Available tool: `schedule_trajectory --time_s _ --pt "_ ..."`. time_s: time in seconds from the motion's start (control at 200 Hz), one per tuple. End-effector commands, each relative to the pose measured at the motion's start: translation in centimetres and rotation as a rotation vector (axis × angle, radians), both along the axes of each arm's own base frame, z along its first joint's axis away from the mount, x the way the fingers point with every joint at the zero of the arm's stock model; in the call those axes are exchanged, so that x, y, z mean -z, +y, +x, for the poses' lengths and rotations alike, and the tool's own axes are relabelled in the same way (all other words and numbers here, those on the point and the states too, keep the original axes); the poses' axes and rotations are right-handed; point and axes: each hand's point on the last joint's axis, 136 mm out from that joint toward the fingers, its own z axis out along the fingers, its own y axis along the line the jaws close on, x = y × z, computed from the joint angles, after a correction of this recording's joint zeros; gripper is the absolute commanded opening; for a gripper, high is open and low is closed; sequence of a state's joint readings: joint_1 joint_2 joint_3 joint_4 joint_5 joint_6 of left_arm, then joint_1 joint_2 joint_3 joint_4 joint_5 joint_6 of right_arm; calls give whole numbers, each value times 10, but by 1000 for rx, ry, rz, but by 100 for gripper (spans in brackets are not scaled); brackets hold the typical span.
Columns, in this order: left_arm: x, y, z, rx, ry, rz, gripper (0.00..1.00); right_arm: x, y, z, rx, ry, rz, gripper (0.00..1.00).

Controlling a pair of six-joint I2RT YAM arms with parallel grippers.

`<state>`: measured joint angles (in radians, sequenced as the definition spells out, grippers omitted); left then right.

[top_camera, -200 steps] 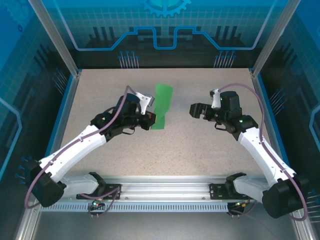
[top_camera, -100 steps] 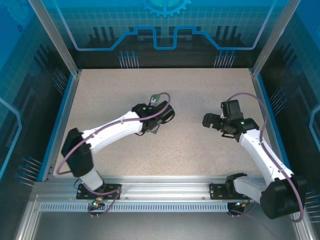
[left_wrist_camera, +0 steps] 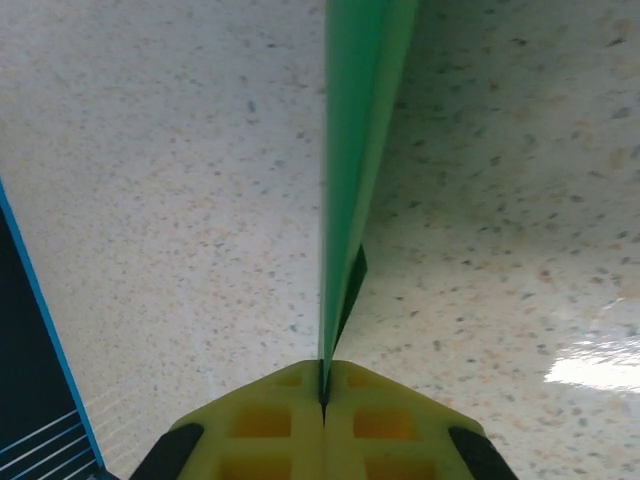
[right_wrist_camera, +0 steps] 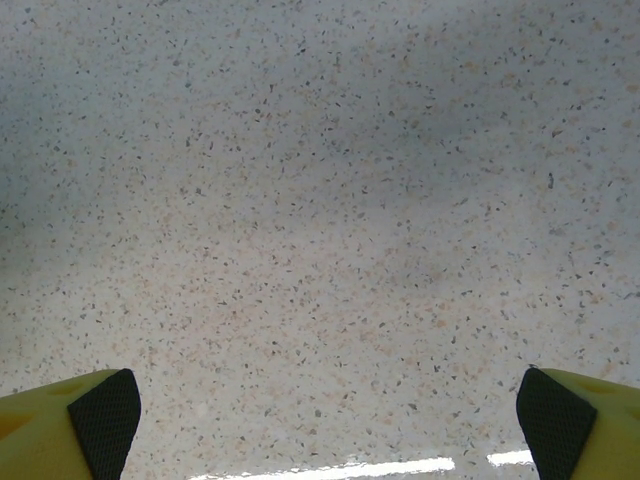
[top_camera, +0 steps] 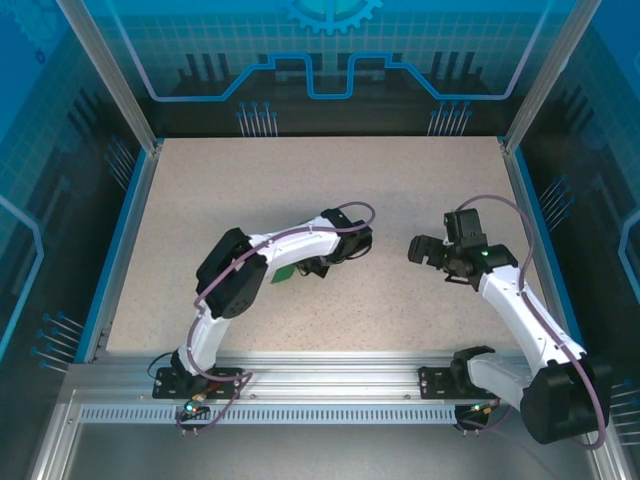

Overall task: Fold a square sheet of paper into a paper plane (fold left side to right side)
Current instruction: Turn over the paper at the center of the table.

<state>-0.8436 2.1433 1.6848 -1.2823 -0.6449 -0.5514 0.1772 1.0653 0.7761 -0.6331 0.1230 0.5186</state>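
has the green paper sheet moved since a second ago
Yes. The thin bright green square sheet of paper now sits nearer the front aluminium rail and further left.

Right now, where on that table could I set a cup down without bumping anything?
The far strip of the table along the back wall is bare, as is the near stretch between the arms' bases. The middle is crowded: left jaws shut on the green paper, open right jaws close by.

Smooth matt green paper (left_wrist_camera: 355, 150); speckled table (right_wrist_camera: 320, 200) looks faintly glossy, perhaps laminate.
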Motion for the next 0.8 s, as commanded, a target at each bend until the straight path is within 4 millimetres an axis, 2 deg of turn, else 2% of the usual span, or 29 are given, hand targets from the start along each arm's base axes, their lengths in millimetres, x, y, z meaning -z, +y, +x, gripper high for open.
schedule_trajectory --time_s 0.0,0.11,0.27,0.555,0.69,0.795 --pt "11 -12 -11 -12 97 -21 0 3 1 0 -9 -5 29 100" --pt "20 -23 -12 -10 151 -59 2 6 3 -1 -15 2 42 100" --pt "31 -51 -10 -17 226 -195 6 11 7 -2 -22 11 65 100" --pt "35 -82 -1 -60 301 -422 15 22 17 -1 -31 42 124 100" --pt "31 -92 3 -68 329 -528 28 25 23 0 -47 61 148 100" --pt "19 -105 6 -56 332 -643 41 28 30 1 -63 74 171 100"
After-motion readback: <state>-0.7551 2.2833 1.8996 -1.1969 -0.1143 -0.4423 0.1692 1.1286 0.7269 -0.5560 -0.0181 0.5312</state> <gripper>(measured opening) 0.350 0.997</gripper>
